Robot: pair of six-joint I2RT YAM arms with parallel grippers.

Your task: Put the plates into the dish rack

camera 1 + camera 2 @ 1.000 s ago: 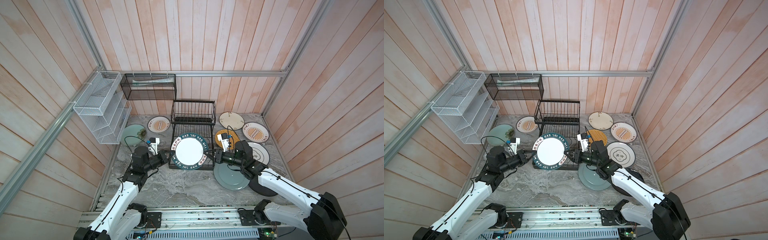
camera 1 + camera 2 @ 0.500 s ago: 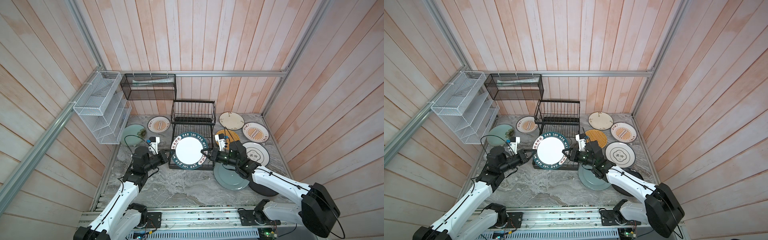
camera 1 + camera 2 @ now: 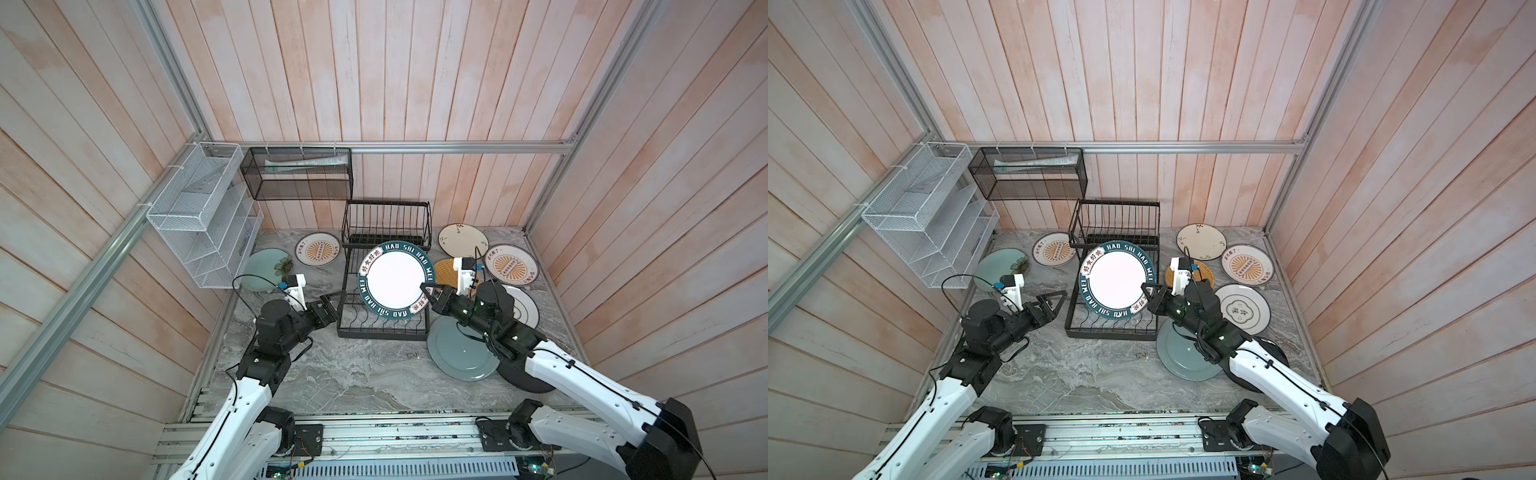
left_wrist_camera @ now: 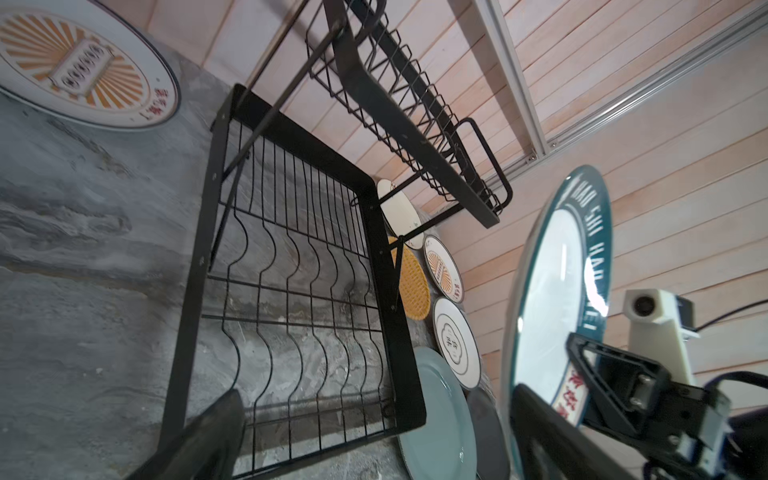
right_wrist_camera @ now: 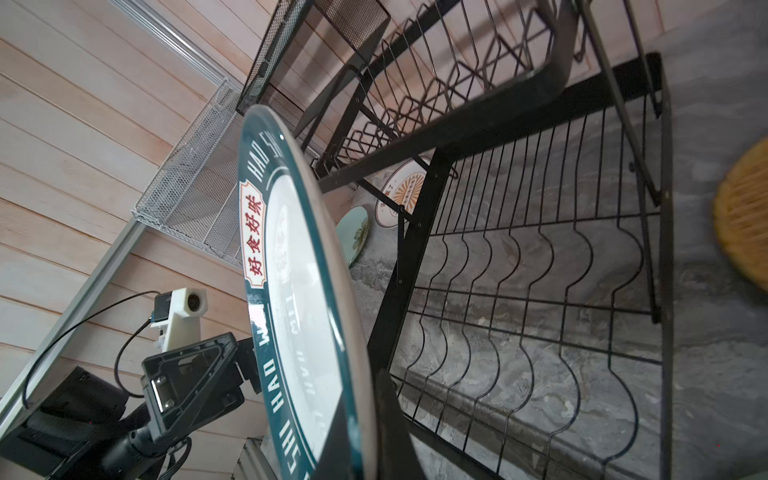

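Both top views: right gripper [image 3: 425,293] has jaws pinching the rim of the white, green-rimmed plate [image 3: 395,279], which is held tilted, face toward the cam, over the dish rack [image 3: 383,330] lower tier. Left gripper [image 3: 1059,304] sits just beside the rack's left edge w/ jaws spread, apart from the plate. Other plates lie flat on the tabletop [image 3: 353,374] (grey-blue plate [image 3: 455,353] partly under the right arm). Left wrist view: plate [image 4: 557,299] near edge-on, off to one side of the wavy wires, right gripper [image 4: 577,347] clamped on its rim. Right wrist view: plate [image 5: 299,291] close up, left gripper [image 5: 224,357] beyond it; can't tell if plate touches rack.
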